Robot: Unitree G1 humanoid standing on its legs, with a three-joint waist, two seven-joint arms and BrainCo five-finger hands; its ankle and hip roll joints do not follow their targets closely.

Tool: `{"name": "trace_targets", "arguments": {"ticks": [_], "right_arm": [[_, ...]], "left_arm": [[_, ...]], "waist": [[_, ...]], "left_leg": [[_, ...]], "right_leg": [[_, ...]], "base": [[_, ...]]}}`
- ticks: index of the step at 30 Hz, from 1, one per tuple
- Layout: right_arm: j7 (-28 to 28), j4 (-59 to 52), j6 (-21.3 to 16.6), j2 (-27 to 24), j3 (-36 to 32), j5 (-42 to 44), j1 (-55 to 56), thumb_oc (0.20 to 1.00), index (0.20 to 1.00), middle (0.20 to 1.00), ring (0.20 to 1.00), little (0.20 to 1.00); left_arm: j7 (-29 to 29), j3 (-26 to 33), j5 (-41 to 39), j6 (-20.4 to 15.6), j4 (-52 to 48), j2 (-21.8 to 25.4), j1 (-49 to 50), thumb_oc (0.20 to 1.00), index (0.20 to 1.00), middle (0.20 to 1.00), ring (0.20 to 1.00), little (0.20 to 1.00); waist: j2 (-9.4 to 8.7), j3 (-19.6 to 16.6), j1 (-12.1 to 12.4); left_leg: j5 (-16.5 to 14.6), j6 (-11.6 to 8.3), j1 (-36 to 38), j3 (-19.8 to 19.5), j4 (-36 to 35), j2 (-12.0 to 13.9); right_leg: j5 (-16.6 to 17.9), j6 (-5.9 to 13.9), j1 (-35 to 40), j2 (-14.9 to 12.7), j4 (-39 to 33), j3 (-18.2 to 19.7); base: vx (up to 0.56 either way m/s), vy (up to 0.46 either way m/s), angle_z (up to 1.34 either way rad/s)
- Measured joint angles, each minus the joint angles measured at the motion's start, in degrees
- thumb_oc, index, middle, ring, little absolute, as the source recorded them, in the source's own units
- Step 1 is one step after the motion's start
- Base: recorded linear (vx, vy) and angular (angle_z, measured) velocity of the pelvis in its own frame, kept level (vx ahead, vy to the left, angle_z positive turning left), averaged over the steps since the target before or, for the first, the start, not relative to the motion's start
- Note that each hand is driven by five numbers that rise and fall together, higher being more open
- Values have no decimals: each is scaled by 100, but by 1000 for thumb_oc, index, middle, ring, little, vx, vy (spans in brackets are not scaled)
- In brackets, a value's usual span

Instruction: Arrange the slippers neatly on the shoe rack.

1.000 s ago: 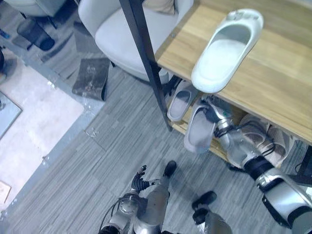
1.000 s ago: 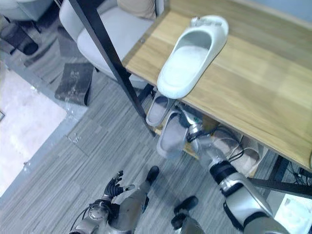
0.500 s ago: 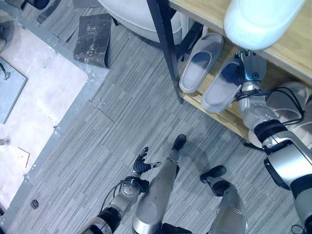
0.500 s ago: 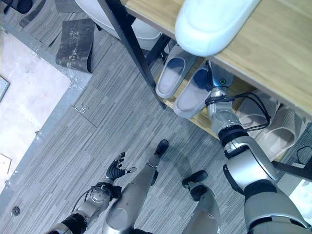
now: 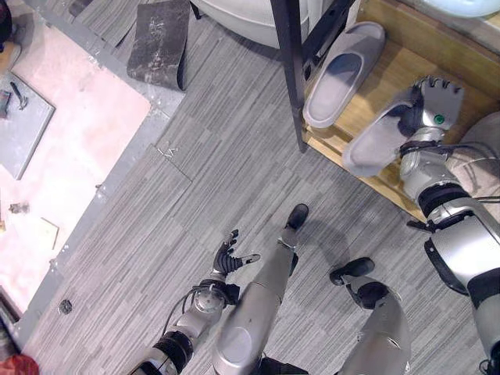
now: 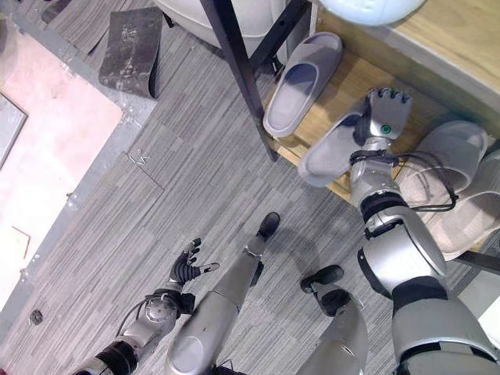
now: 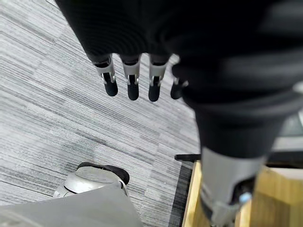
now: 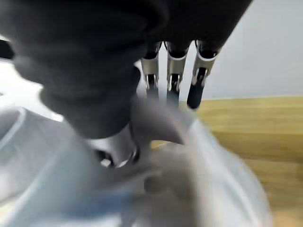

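Hanging low over the grey plank floor (image 5: 195, 180), the left hand (image 5: 227, 258) is idle, its fingers (image 7: 132, 82) spread and relaxed with nothing between them; the left wrist view shows bare floor past their tips.

Further right, a grey slipper (image 5: 342, 73) lies flat on the lower shelf (image 5: 379, 86) of the shoe rack, just beside the rack's dark post (image 5: 291, 70) and well clear of either hand.

Right of that, the right hand (image 5: 428, 109) has a second grey slipper (image 5: 379, 139) pinched at its toe band: the thumb sits inside the opening and the fingers (image 6: 387, 98) lie over the top of the strap, pointing into the rack. This slipper is tilted, its toe end up at the fingers and its heel hanging out past the shelf's front edge over the floor, so it looks only partly placed. Beyond the fingers on the far right, more pale slippers (image 6: 451, 160) rest on the same shelf.

The step in hand appears to be seating this slipper beside the first one. The next move likely calls for pushing it deeper until the whole sole rests on the wood, turning it parallel to its neighbour, then loosening thumb and fingers and drawing the hand out without dragging the strap.
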Motion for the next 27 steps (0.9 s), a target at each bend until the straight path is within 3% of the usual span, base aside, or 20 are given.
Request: {"name": "trace_targets", "arguments": {"ticks": [9,12,20,22,25,26,27], "right_arm": [[30,-243,46,272,-407,665,-56,1000,1000,1000,1000,1000],[-22,-987,15,426,-813,1001,59,1000,1000,1000,1000,1000],[-221,-2488,-699,1253,-1706,2071,994,1000,1000,1000,1000,1000],[-175,-2527,-876,1578,-2078,2567,1304,1000,1000,1000,1000,1000],[5,-2525,-1356,1764,-2347,3500,1660,1000,1000,1000,1000,1000],[5,-2525,-1356,1764,-2347,3500,1660,1000,1000,1000,1000,1000],[129,-2379,-1624,1924,-2655,4232,1789,1000,1000,1000,1000,1000]], "left_arm": [[-22,-21,-14,6,-78,-23,-59,1000,1000,1000,1000,1000],[-7,3,-27,18,-76,-22,-105,1000,1000,1000,1000,1000],[118,-22,-25,44,-51,-133,-231,1000,1000,1000,1000,1000],[123,-129,-23,94,-52,-146,-225,1000,1000,1000,1000,1000],[125,-185,-20,165,-54,-155,-226,1000,1000,1000,1000,1000],[125,-185,-20,165,-54,-155,-226,1000,1000,1000,1000,1000],[126,-179,-18,199,-54,-149,-220,1000,1000,1000,1000,1000]], "waist": [[8,-3,-195],[8,-3,-352],[-13,-12,-598],[-38,-38,-675],[-39,-41,-686],[-39,-41,-686],[-41,-44,-688]], "left_leg": [[71,7,433,14,-214,88],[86,9,566,22,-360,156],[92,19,980,162,-551,313],[91,19,1038,163,-606,328],[111,7,1134,175,-712,370],[111,7,1134,175,-712,370],[112,7,1188,175,-732,381]], "right_leg": [[124,46,425,164,-311,-34],[191,57,534,265,-481,-38],[276,61,872,463,-772,35],[296,70,913,496,-827,49],[336,67,975,551,-914,52],[336,67,975,551,-914,52],[339,66,1029,567,-936,54]], "base": [[46,12,-4],[39,20,-11],[31,9,-10],[22,-2,-7],[14,-19,-4],[6,-15,-4],[0,0,0]]}}
